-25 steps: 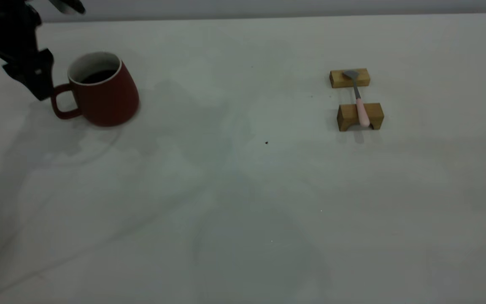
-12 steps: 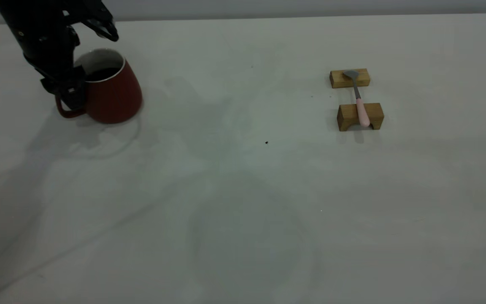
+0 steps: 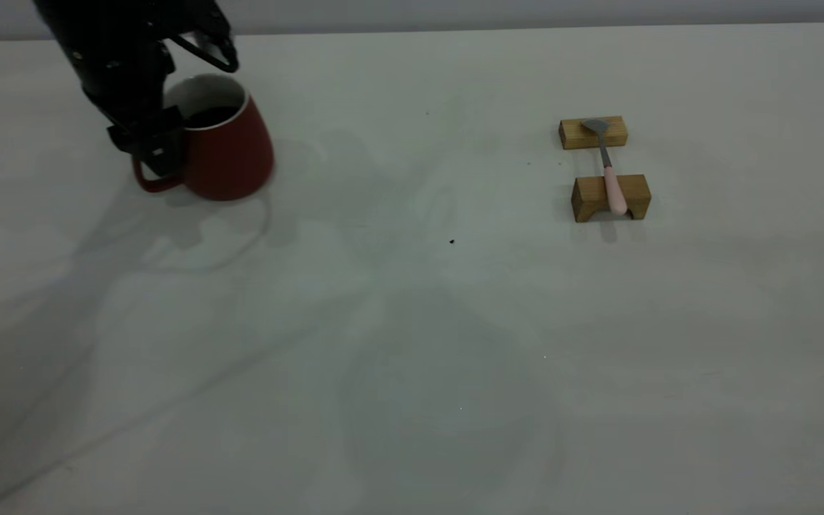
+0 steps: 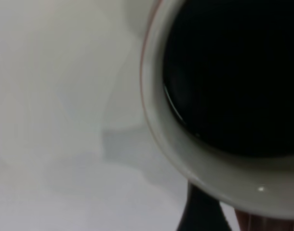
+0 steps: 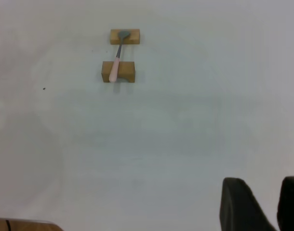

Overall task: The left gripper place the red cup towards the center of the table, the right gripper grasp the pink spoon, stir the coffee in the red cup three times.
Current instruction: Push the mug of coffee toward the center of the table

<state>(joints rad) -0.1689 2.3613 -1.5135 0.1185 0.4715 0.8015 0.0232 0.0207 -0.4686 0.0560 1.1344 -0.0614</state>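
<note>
The red cup (image 3: 229, 157) stands at the far left of the table (image 3: 412, 322), dark coffee (image 3: 212, 114) inside it. My left gripper (image 3: 158, 154) reaches down from above and is open around the cup's loop handle. In the left wrist view the white rim (image 4: 185, 159) and the coffee (image 4: 233, 72) fill the right half of the picture, with one black finger (image 4: 197, 211) beside the handle. The pink spoon (image 3: 612, 182) lies across two wooden blocks at the right, bowl on the far block. My right gripper (image 5: 262, 185) hovers well short of the spoon (image 5: 115, 67), open and empty, and is outside the exterior view.
Two tan wooden blocks hold the spoon: the far block (image 3: 593, 133) and the near notched block (image 3: 587, 198). A small dark speck (image 3: 452, 242) marks the table's middle. Bare tabletop lies between cup and spoon.
My left gripper closed in on the cup's handle and has pushed the cup to the right, toward the table's middle. The spoon and blocks have not moved.
</note>
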